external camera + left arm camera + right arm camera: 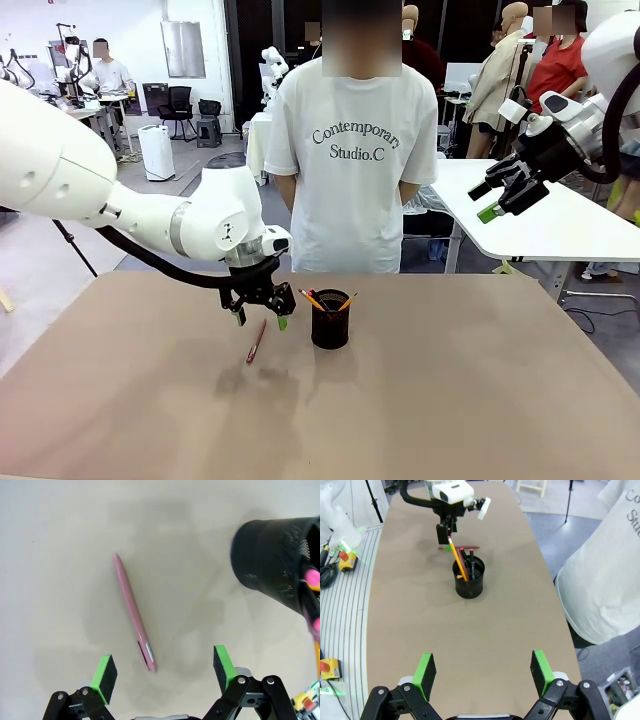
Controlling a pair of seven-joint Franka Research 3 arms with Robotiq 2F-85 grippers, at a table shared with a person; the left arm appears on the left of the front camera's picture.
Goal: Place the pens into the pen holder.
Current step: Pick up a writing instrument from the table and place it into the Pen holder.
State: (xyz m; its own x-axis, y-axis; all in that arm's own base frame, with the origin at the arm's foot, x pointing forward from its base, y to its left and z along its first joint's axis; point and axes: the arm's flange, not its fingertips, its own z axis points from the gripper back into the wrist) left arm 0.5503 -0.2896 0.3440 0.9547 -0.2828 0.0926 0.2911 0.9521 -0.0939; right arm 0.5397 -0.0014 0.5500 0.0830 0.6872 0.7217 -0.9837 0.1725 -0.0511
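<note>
left gripper [164, 670] hangs wide open over the slim reddish-pink pen [132, 612], probably lining up a grab for the pen

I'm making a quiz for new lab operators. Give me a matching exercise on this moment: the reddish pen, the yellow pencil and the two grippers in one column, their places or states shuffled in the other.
Column one
1. reddish pen
2. yellow pencil
3. left gripper
4. right gripper

Column two
A. leaning inside the pen holder
B. open, held high, far from the pen holder
C. lying flat on the table
D. open, low over the reddish pen

Pairs: 1-C, 2-A, 3-D, 4-B
</note>
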